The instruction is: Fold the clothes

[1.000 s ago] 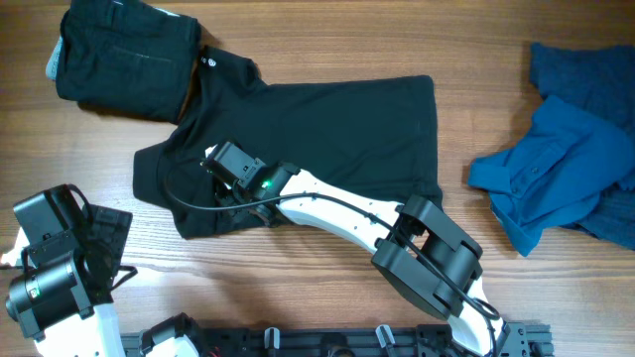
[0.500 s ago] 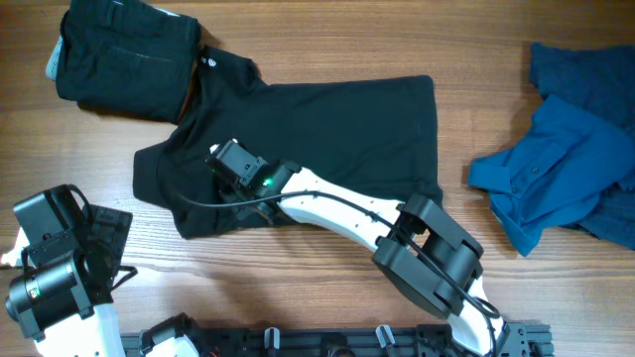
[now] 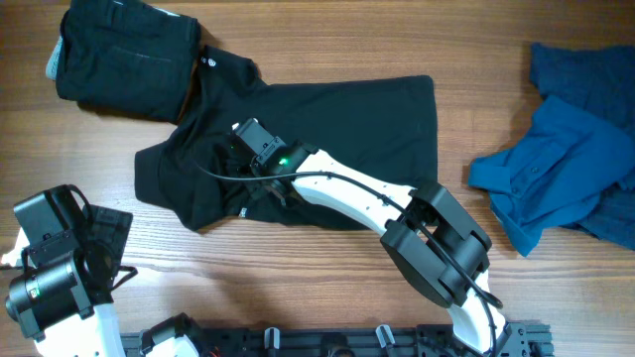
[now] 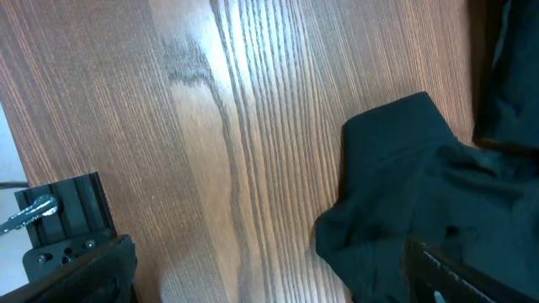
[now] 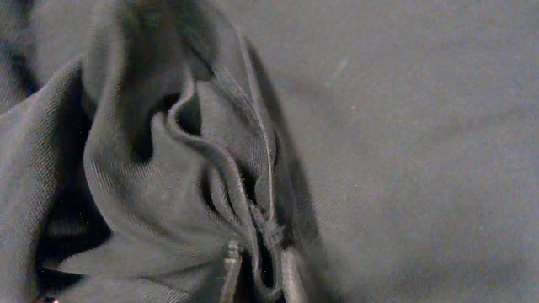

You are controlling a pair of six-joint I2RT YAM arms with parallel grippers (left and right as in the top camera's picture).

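A black short-sleeved shirt (image 3: 347,124) lies spread across the middle of the table in the overhead view, a small white mark (image 3: 206,61) near its collar. My right gripper (image 3: 245,147) is over the shirt's left part. In the right wrist view its narrow fingertips (image 5: 229,268) pinch a bunched hem of the black shirt (image 5: 404,126); the right gripper (image 5: 257,273) is starting to open on that fabric. My left gripper (image 4: 269,282) stands wide open over bare wood at the lower left, beside a black shirt corner (image 4: 404,194), holding nothing.
A folded black garment (image 3: 124,55) lies at the back left, touching the shirt's collar. Crumpled blue garments (image 3: 575,159) sit at the right edge. The left arm's base (image 3: 227,341) is at the front left. The wooden table (image 3: 327,40) shows around them.
My right gripper has moved up and to the right across the shirt, dragging the lower-left edge of the fabric inward with it. The left arm has not moved.
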